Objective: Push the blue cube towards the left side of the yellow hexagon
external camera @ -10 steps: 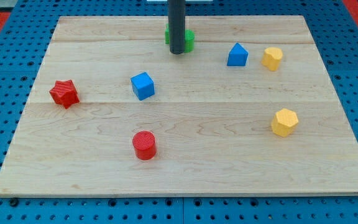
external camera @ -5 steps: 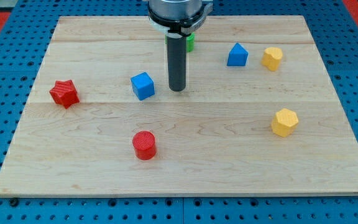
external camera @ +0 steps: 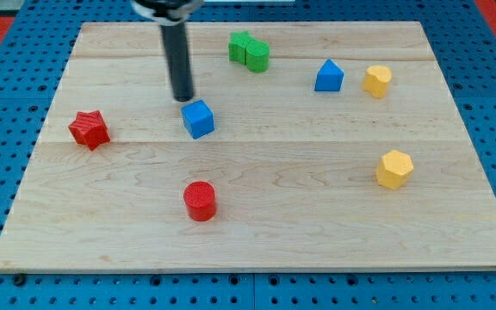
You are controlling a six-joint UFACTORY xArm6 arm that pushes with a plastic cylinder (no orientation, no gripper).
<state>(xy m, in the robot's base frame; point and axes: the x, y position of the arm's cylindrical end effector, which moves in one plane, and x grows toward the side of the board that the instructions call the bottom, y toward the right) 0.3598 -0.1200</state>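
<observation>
Resting on the wooden board, my tip sits just above and left of the blue cube, seemingly not touching; it is a bare rod with nothing to open or close. 1 yellow hexagon lies well apart at the view's right.

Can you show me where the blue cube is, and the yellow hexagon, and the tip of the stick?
blue cube (external camera: pixel 198 119), camera view, middle of its visible faces.
yellow hexagon (external camera: pixel 394 169), camera view, centre of the block near the view's right.
my tip (external camera: pixel 183 98), camera view, the rod's very end, just above-left of the blue cube.
</observation>
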